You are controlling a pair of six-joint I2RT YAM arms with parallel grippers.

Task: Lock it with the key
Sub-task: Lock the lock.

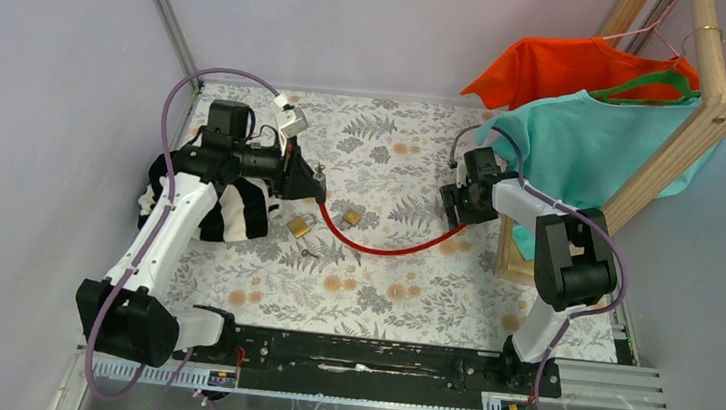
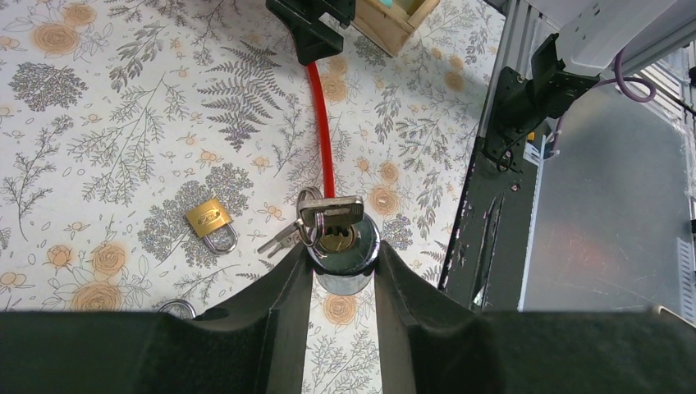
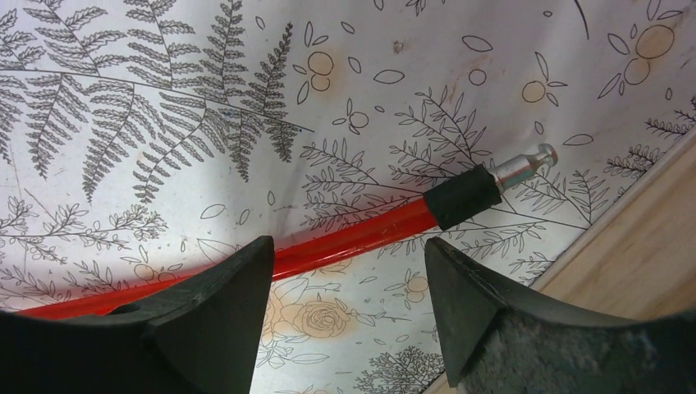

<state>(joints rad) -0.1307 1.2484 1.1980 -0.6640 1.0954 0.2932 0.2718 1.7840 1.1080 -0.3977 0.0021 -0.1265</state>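
My left gripper point(image 2: 343, 261) is shut on the chrome lock cylinder point(image 2: 346, 275) of a red cable lock and holds it above the table. A silver key point(image 2: 332, 210) on a ring sits in its keyhole. The red cable point(image 2: 322, 131) runs from there across the table point(image 1: 390, 250) to my right gripper point(image 1: 451, 206). In the right wrist view my right gripper point(image 3: 346, 248) is open, its jaws either side of the cable point(image 3: 361, 235) without gripping it. The cable's free end, a black collar point(image 3: 464, 197) with a metal pin point(image 3: 525, 165), lies on the table beyond the fingers.
Two small brass padlocks point(image 1: 299, 227) point(image 1: 352, 218) and a loose key point(image 1: 309, 254) lie near the cable. A black and white cloth point(image 1: 233, 208) lies under my left arm. A wooden rack point(image 1: 693, 126) with orange and teal shirts stands at right, its base point(image 3: 632, 246) beside my right gripper.
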